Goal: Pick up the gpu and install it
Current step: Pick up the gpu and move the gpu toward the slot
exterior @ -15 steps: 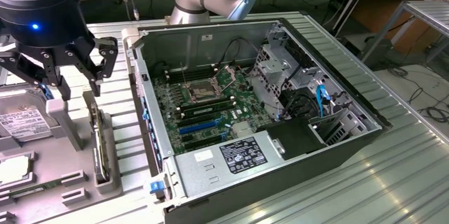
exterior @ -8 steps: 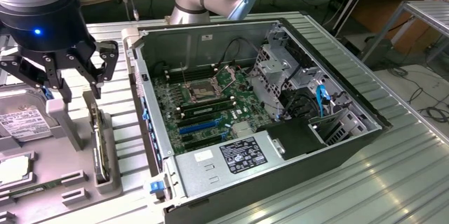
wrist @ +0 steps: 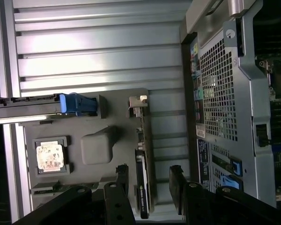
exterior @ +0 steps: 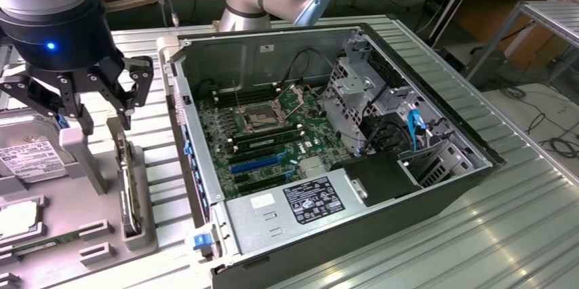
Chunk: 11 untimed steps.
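Gripper [exterior: 106, 123] over gpu [exterior: 129, 180] — released, empty.
Gpu on edge in grey tray [exterior: 108, 235], exterior view's left of computer case [exterior: 262, 55].

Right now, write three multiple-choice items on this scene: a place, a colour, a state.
1. Where is the gpu? A lying flat; B on edge in the grey tray; C held aloft.
2. The light above the gripper is: A red; B blue; C green.
3. The gripper is: A open; B shut on the gpu; C shut, empty.
Answers: 1 B, it stands in the tray's slot; 2 B, a blue dot glows; 3 A, fingers spread with the gpu between them.
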Tool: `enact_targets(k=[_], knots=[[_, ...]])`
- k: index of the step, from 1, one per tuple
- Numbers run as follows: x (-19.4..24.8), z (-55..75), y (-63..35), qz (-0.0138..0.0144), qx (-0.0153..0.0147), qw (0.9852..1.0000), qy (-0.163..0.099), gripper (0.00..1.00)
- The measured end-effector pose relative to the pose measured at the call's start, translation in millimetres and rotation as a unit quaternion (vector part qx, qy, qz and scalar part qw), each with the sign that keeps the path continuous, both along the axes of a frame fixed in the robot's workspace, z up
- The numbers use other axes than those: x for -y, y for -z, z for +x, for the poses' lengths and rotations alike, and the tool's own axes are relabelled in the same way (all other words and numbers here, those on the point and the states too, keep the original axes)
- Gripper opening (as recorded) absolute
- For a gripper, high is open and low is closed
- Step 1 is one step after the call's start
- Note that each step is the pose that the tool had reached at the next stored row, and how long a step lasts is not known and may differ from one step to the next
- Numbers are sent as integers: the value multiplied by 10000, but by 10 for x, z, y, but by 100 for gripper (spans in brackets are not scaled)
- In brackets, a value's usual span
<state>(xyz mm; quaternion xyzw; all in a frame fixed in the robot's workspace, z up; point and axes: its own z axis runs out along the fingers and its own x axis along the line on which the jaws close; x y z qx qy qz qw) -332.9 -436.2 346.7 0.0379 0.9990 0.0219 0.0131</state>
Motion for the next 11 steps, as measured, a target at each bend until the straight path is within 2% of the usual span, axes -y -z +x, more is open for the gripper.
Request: enact_targets(k=[5, 11], knots=[[9, -2, 44, -1, -1, 10000, 0, 48], [46, -2, 72, 0, 0, 10000, 1, 48]])
